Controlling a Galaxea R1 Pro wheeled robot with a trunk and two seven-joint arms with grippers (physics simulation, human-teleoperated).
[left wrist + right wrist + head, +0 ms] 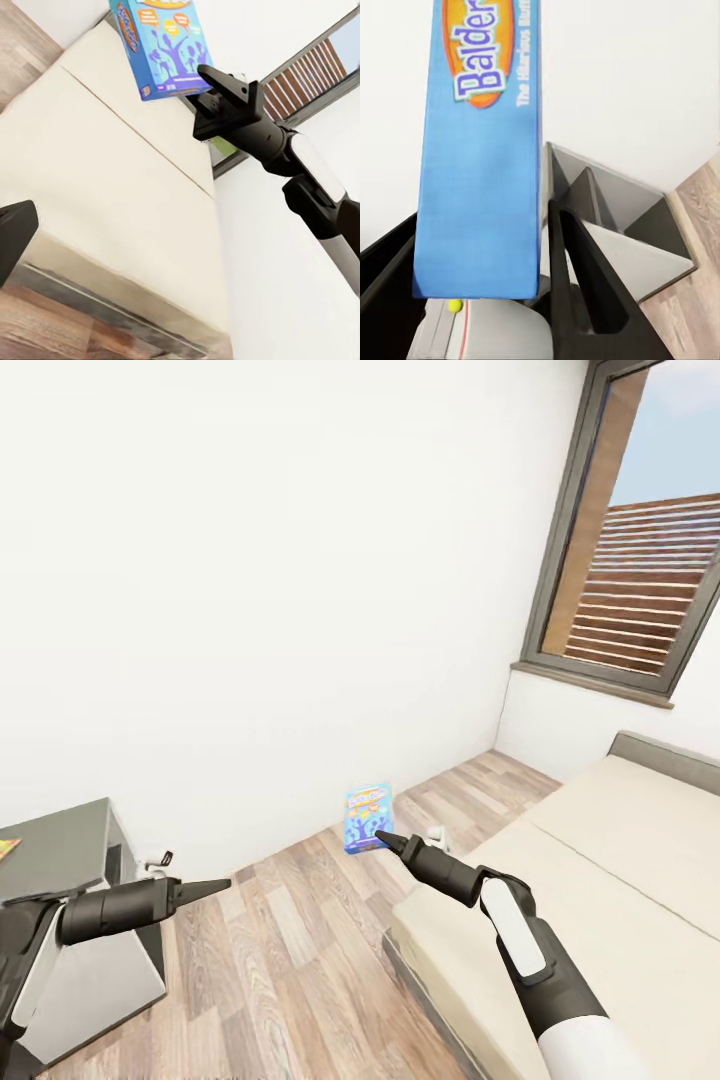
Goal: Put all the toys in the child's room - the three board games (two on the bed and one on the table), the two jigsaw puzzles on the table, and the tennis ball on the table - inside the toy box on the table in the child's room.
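- One blue board game [368, 818] is pinched by its lower edge in the right gripper [383, 839], held upright in the air above the wood-plank floor [290, 950], between the white wall [250, 580] and the corner of the bed [590, 890].
- In the right wrist view the box [480, 150] sits between the two dark fingers [577, 300], which press on its narrow sides; lettering on an orange oval shows on its blue face.
- From the left wrist view the same game [161, 45] shows its cartoon cover, with the right gripper [217, 86] clamped at one corner and the beige mattress [112, 172] with its seam behind it.
- Left gripper [205, 888] hangs out over the floor beside the dark grey cabinet [70, 850], its fingers wide open and holding nothing.
- On the cabinet's top, at the very edge of the head view, lies a sliver of a brightly patterned sheet, a jigsaw puzzle [8, 848].
- Past the held box, the right wrist view takes in the cabinet [622, 217] and a small yellow-green tennis ball [454, 305] on a pale surface; what it rests on I cannot tell.
- A dark-framed window [640, 540] stands above the bed's headboard [665, 760].
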